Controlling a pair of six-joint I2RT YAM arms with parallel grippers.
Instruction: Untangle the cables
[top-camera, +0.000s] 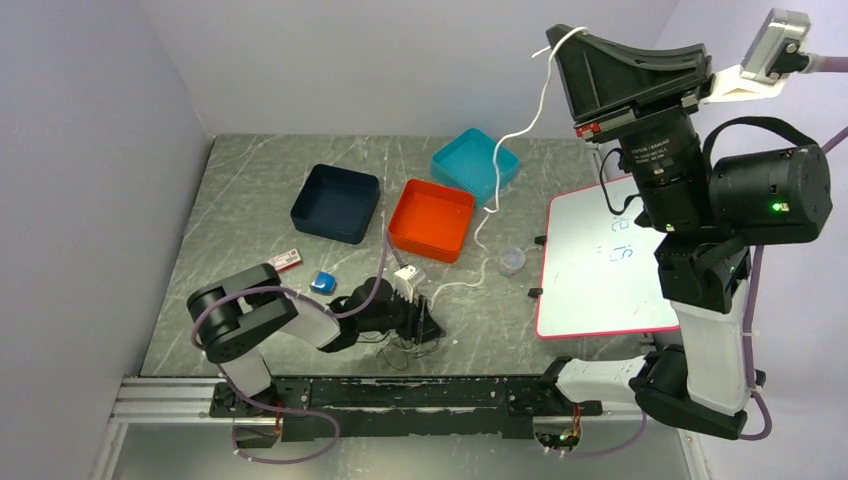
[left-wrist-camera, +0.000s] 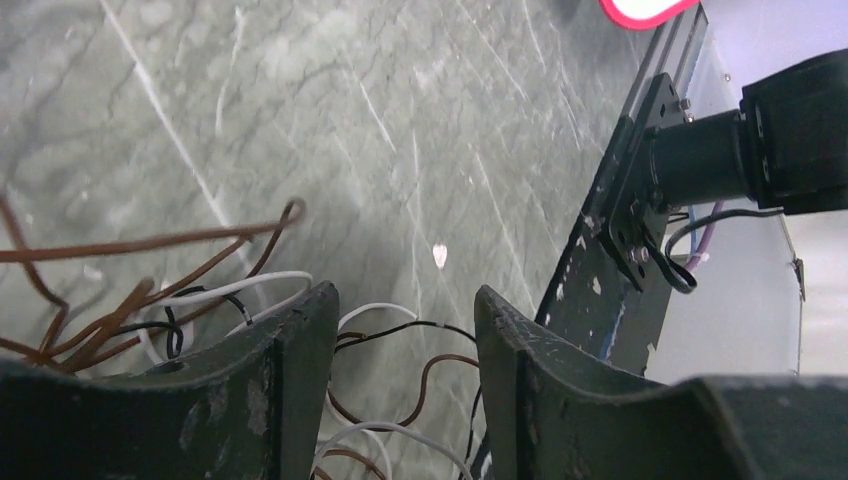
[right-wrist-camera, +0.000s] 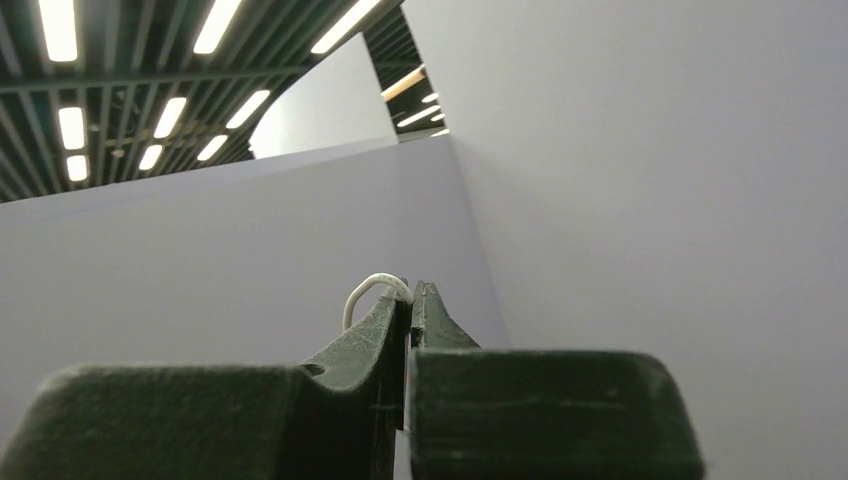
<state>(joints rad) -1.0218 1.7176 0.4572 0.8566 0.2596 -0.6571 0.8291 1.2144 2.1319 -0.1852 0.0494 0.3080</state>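
Observation:
A tangle of thin cables (top-camera: 405, 345) lies on the table near the front, under my left gripper (top-camera: 425, 322). In the left wrist view the gripper (left-wrist-camera: 405, 310) is open, its fingers (left-wrist-camera: 300, 350) standing over white, black and brown cables (left-wrist-camera: 400, 380). My right gripper (top-camera: 562, 40) is raised high at the back and is shut on a white cable (top-camera: 515, 135) that hangs down to the table. In the right wrist view the gripper (right-wrist-camera: 410, 295) pinches that white cable (right-wrist-camera: 365, 290), which loops out at the tips.
A dark blue bin (top-camera: 336, 202), an orange bin (top-camera: 432, 219) and a teal bin (top-camera: 476, 164) stand at the back. A whiteboard with a red rim (top-camera: 600, 260) lies on the right. A small clear cup (top-camera: 512, 261) and a blue object (top-camera: 322, 282) lie mid-table.

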